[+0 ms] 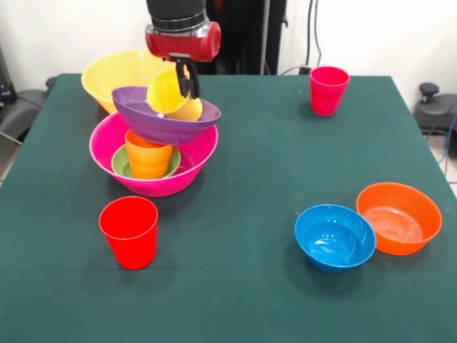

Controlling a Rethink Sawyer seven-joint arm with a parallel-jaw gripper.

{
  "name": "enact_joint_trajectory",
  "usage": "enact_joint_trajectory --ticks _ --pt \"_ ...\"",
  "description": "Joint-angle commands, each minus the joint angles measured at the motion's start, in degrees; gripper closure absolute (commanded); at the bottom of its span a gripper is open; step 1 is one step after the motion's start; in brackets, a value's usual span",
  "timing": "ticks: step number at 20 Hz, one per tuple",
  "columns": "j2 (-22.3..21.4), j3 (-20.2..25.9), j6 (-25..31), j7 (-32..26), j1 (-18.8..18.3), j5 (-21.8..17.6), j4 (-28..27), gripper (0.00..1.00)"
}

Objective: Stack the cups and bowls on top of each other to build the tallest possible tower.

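The tower stands at the left: the big hot-pink bowl point(153, 161) holds the small green bowl point(121, 166). The orange cup point(148, 157) stands in the green bowl, and the wide purple bowl point(164, 118) rests tilted on the cup. My gripper point(187, 84) comes down from above and is shut on the rim of the yellow cup point(168, 93). It holds the cup tilted inside the purple bowl. The big orange-yellow bowl point(114, 71) sits just behind the tower. The red cup point(130, 230) stands in front of it.
The crimson-pink cup point(328, 89) stands upright at the far right. The blue bowl point(334, 236) and the orange bowl point(400, 218) sit side by side, touching, at the near right. The green table point(250, 171) ends at the right, with cables and floor beyond.
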Motion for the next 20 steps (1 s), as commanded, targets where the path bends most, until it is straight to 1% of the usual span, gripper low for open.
enact_joint_trajectory --ticks 1,4,7,10,14,20 --pt "0.3 1.7 4.2 -8.6 -2.3 -4.1 -6.3 1.0" --pt "-2.1 3.1 8.7 -12.5 -4.4 -3.6 -7.9 1.0" --pt "-3.5 4.4 11.2 -15.0 -6.1 -3.6 -9.1 1.0" --pt "-3.0 5.7 11.2 -15.7 -7.3 -4.3 -10.0 1.0" --pt "-2.0 6.7 11.3 -15.4 -7.8 -5.3 -11.1 1.0" --pt "-1.4 7.7 11.3 -15.1 -7.3 -5.9 -13.0 1.0"
